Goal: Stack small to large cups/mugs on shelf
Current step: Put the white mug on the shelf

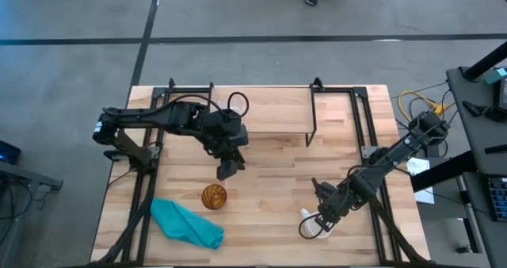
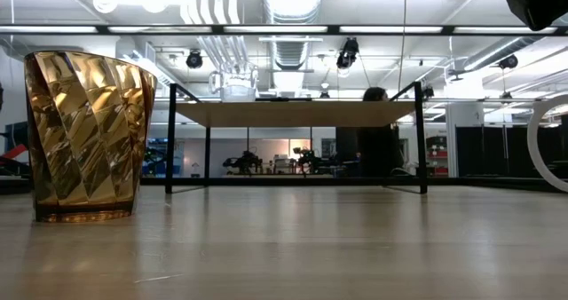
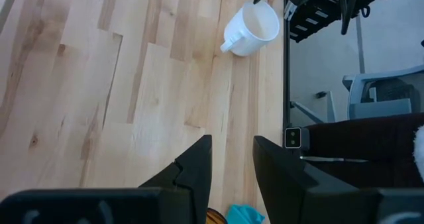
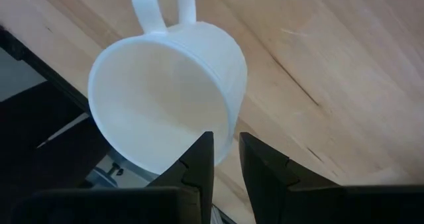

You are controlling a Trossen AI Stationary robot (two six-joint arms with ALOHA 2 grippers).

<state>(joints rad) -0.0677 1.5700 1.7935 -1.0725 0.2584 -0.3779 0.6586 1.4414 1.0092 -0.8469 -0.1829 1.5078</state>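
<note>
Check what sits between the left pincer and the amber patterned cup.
Nothing: the high view shows bare wooden tabletop between the left pincer and the amber patterned cup.

No readable text, label, brand, number or sign anywhere in view. Small pale square tag [image 3: 292,137] on black metal frame post at table edge, seen from left wrist camera: marking too small to read. White ceramic mug with handle [image 4: 169,95]: plain, no print. Amber-brown patterned cup [image 2: 87,136]: facet pattern only, no lettering. Light wooden shelf board on thin black legs [image 2: 293,114]: unmarked. Room behind table: no legible signage.
</note>
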